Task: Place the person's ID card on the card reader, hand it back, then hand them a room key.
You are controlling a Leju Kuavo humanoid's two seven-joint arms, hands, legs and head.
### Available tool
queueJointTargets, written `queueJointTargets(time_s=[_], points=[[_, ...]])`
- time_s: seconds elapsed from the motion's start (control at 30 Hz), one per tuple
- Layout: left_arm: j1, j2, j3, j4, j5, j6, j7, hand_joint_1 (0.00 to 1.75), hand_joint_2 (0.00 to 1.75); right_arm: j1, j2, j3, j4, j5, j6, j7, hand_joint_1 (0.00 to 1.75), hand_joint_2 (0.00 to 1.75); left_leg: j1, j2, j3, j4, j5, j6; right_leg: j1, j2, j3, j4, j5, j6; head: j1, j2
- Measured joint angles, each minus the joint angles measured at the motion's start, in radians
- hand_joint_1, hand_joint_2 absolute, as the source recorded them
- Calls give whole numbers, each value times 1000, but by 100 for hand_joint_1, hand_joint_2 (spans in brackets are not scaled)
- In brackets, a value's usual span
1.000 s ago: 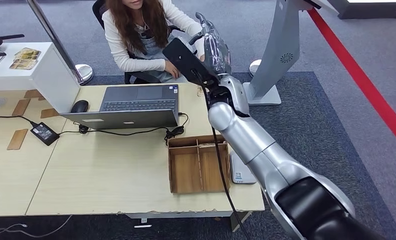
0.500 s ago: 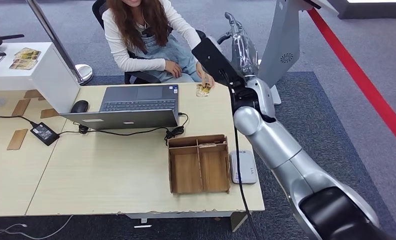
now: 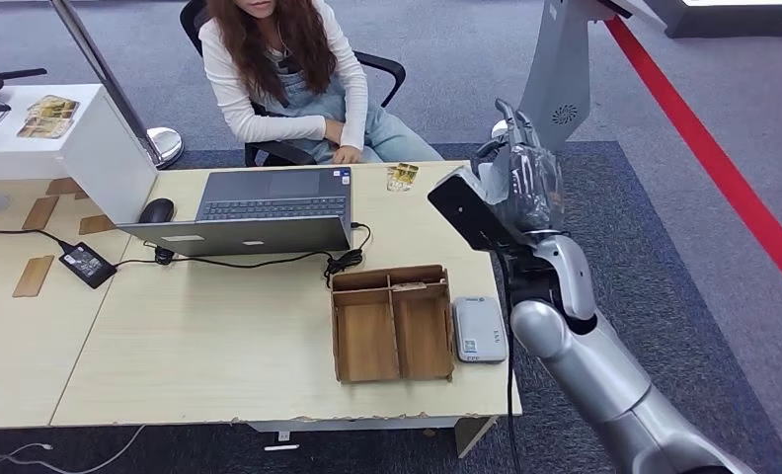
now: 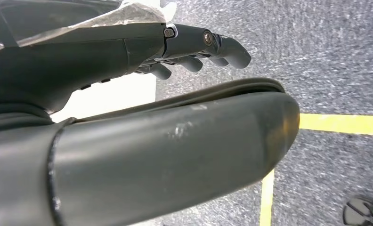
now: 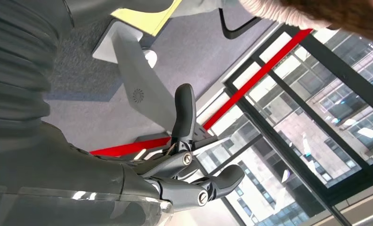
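Observation:
My right hand (image 3: pixel 521 182) hangs in the air past the table's right edge, fingers spread and holding nothing; the right wrist view shows its dark fingers (image 5: pixel 187 117) apart against windows. A yellowish card (image 3: pixel 402 176) lies on the table's far edge in front of the seated person (image 3: pixel 286 69), whose hands rest at their lap. The grey card reader (image 3: pixel 479 329) lies near the front right corner with nothing on it. My left hand (image 4: pixel 194 47) hangs over grey carpet, fingers loosely extended and holding nothing.
A wooden divided tray (image 3: pixel 392 321) sits just left of the reader. A laptop (image 3: pixel 259 209), mouse (image 3: pixel 157 209) and cables occupy the table's far middle. More cards (image 3: pixel 49 115) lie on a white stand at far left. A grey kiosk post (image 3: pixel 555 79) stands behind my right hand.
My right arm has swung back from the person, moving right and toward me. The person's hand touched the card on the table, then drew back to their lap.

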Motion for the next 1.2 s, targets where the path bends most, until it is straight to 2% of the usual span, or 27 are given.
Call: queueJointTargets(time_s=[0.23, 0.57, 0.9, 1.07, 1.2], points=[[-2, 9, -6, 0, -18, -11, 42, 0, 0, 124, -67, -30, -158, 53, 6, 14, 0, 175, 0, 0, 0, 0, 0, 0, 0, 0, 0, 0, 0, 0, 0, 0], [-4, 9, -25, 0, -33, -16, 43, 0, 0, 296, -113, -47, -300, 128, 23, 28, 0, 175, 0, 0, -1, 0, 0, 0, 0, 0, 0, 0, 0, 0, 0, 0], [-8, 9, -30, 0, -33, -18, 37, 0, 0, 342, -134, -55, -374, 137, 32, 32, 0, 175, 0, 0, -1, 0, 0, 0, 0, 0, 0, 0, 0, 0, 0, 0], [-9, 3, -34, 0, -29, -12, -47, 0, 0, 339, -144, -53, -416, 186, 121, 65, 0, 175, 0, 0, -1, 0, 0, 0, 0, 0, 1, 0, 0, 0, 0, 0], [-10, -7, -39, 0, -37, -11, -69, 0, 0, 340, -145, -40, -432, 200, 224, 81, 0, 175, 0, 0, -2, 0, 0, 0, 0, 0, 1, 0, 0, 0, 0, 0]])
